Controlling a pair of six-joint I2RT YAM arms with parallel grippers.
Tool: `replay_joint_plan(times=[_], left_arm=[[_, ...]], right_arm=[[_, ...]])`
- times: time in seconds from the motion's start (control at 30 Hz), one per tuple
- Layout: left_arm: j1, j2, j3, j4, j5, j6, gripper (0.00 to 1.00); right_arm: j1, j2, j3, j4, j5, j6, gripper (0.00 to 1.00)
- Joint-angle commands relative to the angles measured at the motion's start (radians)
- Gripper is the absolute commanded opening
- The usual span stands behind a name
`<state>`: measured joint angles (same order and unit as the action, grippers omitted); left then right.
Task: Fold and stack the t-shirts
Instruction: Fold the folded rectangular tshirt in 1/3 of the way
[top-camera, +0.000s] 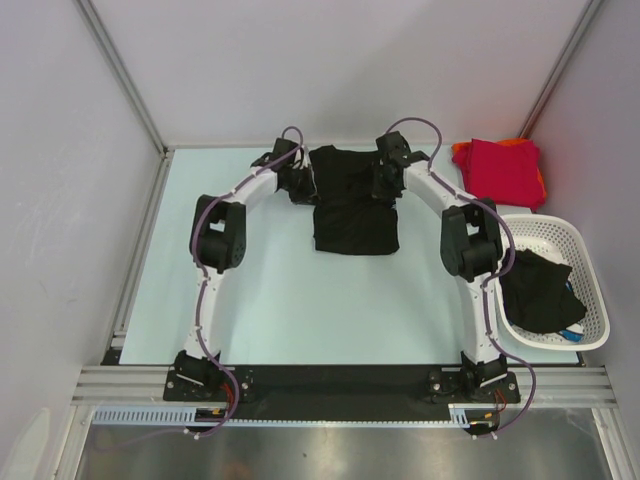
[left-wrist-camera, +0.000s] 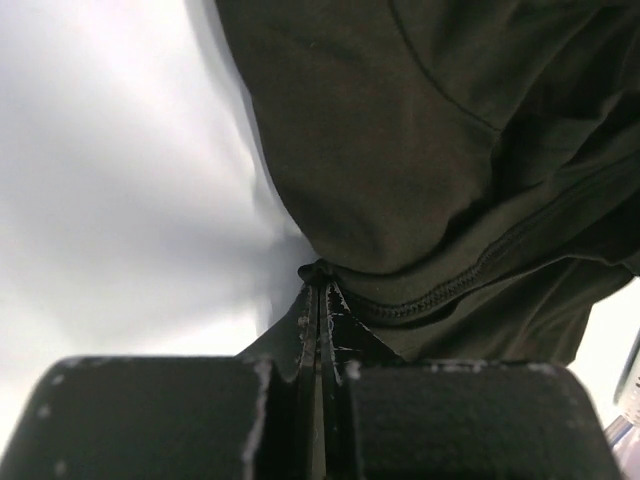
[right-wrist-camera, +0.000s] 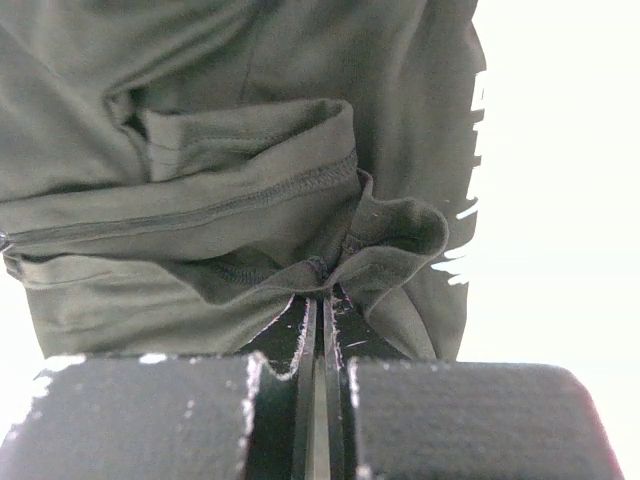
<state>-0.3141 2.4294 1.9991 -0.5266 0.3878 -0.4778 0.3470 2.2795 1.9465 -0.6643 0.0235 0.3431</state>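
Black t-shirt (top-camera: 355, 225) runs lengthwise near-to-far; left tool (top-camera: 303, 183) and right tool (top-camera: 383, 180) both clamp its sides about midway along.

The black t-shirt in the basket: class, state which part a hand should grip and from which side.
Probably a raised fold atop the crumpled black t-shirt, coming straight down: the walls of the basket close off its sides, and it lies bunched with no flat edge showing.

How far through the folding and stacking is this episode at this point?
Done: a folded red shirt lies on an orange shirt at the far right corner. In hand: the left hand and right hand both pinch the black shirt mid-table, partly folded. Left: finishing and stacking it, plus the dark garment in the basket.
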Motion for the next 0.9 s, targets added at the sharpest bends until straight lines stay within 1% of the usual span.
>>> replay_joint_plan(times=[0.0, 0.17, 0.33, 0.4, 0.53, 0.77, 0.8, 0.83, 0.87], left_arm=[[-0.013, -0.116, 0.001, 0.020, 0.011, 0.022, 0.00], [-0.016, -0.202, -0.008, -0.030, -0.076, 0.035, 0.00], [-0.019, -0.250, -0.013, -0.024, -0.084, 0.031, 0.00], [-0.022, -0.227, 0.006, -0.009, -0.044, 0.025, 0.00], [-0.034, -0.150, 0.066, -0.016, -0.026, 0.002, 0.00], [-0.040, -0.066, 0.055, -0.036, -0.006, -0.005, 0.01], [-0.040, -0.056, 0.056, -0.039, 0.005, -0.004, 0.06], [-0.039, -0.034, 0.069, -0.045, 0.013, -0.005, 0.19], [-0.040, -0.023, 0.073, -0.052, 0.023, -0.007, 0.50]], right_arm=[[-0.002, -0.113, -0.041, 0.064, 0.069, -0.024, 0.00], [-0.003, -0.130, -0.058, 0.080, 0.041, -0.024, 0.00], [-0.006, -0.129, -0.058, 0.058, 0.059, -0.019, 0.00], [-0.009, -0.135, -0.067, 0.061, 0.067, -0.016, 0.00], [-0.011, -0.143, -0.089, 0.075, 0.092, -0.013, 0.00], [-0.014, -0.081, -0.077, 0.057, 0.119, 0.007, 0.00], [-0.013, -0.068, -0.067, 0.052, 0.125, 0.013, 0.00], [-0.010, -0.058, -0.064, 0.049, 0.125, 0.014, 0.00], [-0.006, -0.032, -0.054, 0.043, 0.133, 0.017, 0.00]])
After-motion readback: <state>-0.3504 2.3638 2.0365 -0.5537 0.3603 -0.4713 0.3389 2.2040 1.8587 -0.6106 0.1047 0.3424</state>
